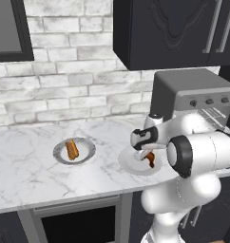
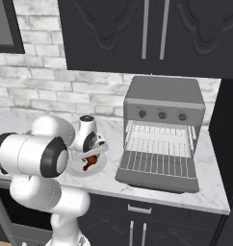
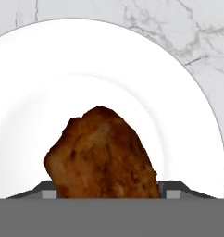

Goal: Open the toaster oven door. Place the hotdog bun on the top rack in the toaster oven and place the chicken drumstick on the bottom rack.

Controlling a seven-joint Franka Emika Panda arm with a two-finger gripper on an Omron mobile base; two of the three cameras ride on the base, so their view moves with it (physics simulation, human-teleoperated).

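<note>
Drumstick (image 3: 102, 155) lying between gripper (image 3: 104, 190) tips on white plate (image 3: 188, 115) | long axis running away from hand | jaws spread either side, grip uncertain

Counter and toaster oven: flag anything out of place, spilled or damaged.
Nothing stands out. The hotdog bun lies on its grey plate, the chicken drumstick on the white plate beneath the gripper, and the toaster oven door hangs open.
</note>
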